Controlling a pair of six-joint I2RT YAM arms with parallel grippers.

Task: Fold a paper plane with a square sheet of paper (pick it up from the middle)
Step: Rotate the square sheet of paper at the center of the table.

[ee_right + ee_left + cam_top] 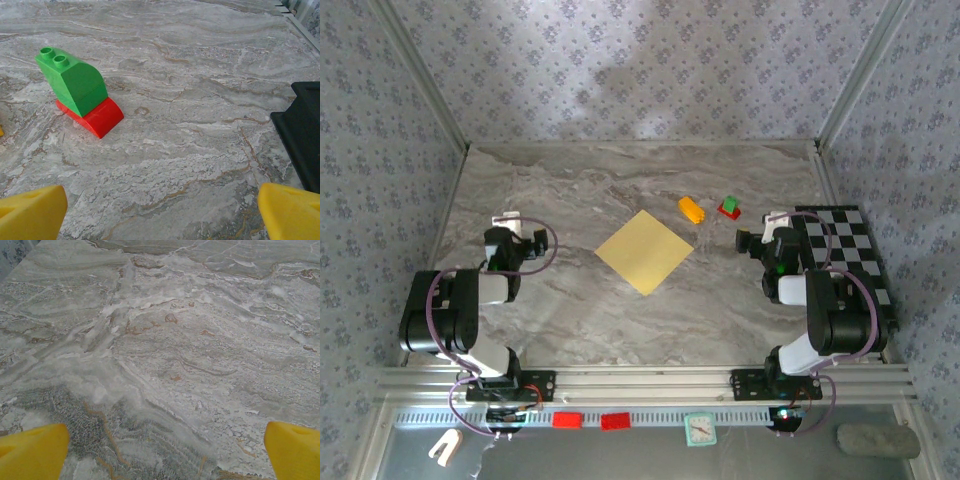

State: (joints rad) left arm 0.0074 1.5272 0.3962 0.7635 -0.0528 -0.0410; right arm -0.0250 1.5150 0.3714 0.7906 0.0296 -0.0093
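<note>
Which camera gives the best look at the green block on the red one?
Right wrist view: the green block and its two studs sit close up on the red block. The top external view shows them as a tiny speck; the left wrist camera faces marble tabletop.

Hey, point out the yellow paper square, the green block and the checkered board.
square sheet of paper [644,251], top external view, centre of the sheet.
green block [75,82], right wrist view, its side face.
checkered board [850,235], top external view, bare far squares.
</note>
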